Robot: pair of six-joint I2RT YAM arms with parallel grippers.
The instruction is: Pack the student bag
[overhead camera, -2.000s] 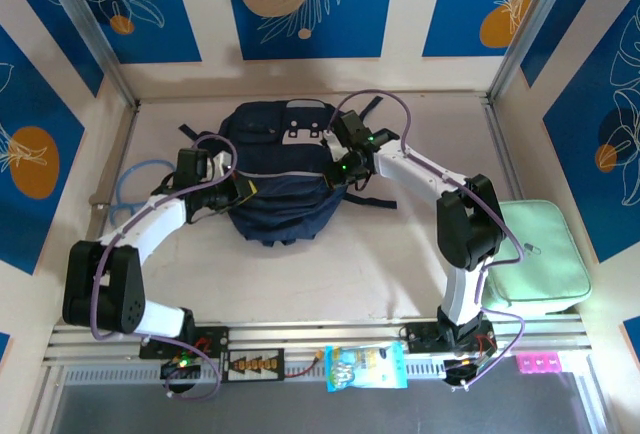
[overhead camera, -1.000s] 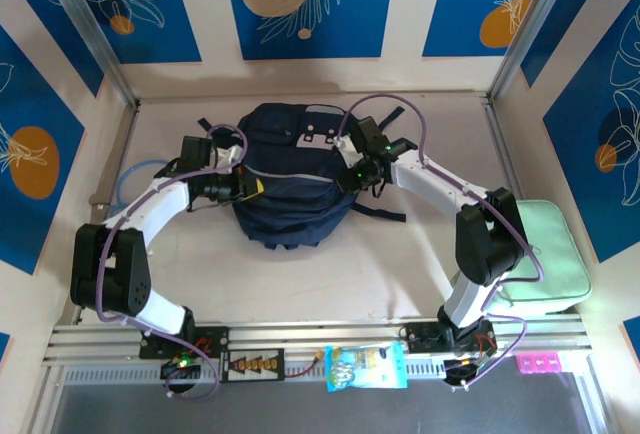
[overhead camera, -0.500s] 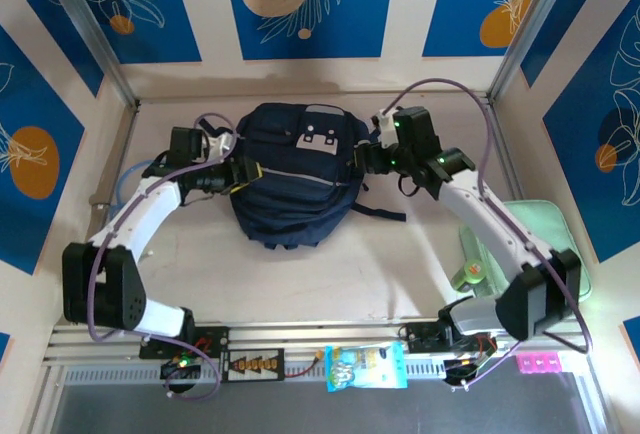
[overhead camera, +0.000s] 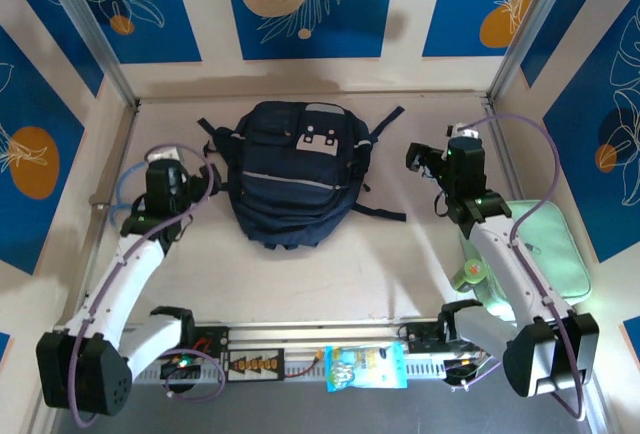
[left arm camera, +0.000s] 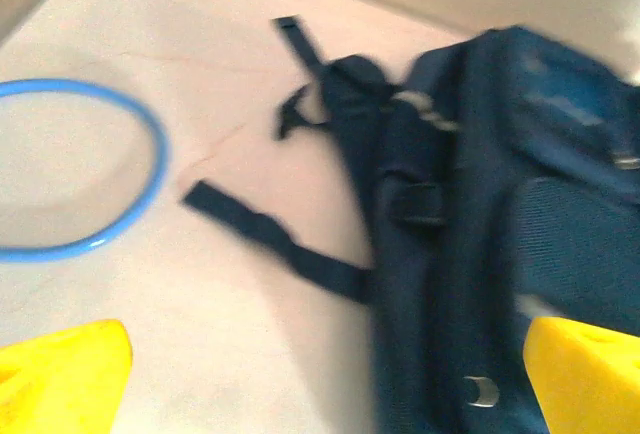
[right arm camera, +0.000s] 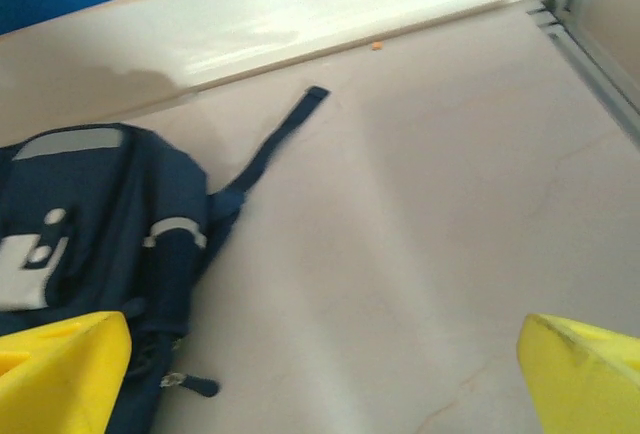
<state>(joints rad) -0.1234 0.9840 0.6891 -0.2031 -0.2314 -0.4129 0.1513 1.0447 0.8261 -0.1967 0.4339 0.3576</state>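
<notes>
Both grippers stand wide apart, holding nothing. The left gripper (left arm camera: 320, 384) hangs just left of the bag (overhead camera: 290, 179) and the right gripper (right arm camera: 320, 379) off its right side, neither touching it. The bag lies flat in the upper middle of the overhead view, apparently closed, its straps (overhead camera: 380, 214) splayed over the surface (overhead camera: 330, 274). Those straps worry me: a finger coming in low could hook one and drag the bag. The right arm also reaches over the case (overhead camera: 545, 254) and might shove it.

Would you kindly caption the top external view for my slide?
Left gripper and right gripper open, flanking the student bag.
</notes>
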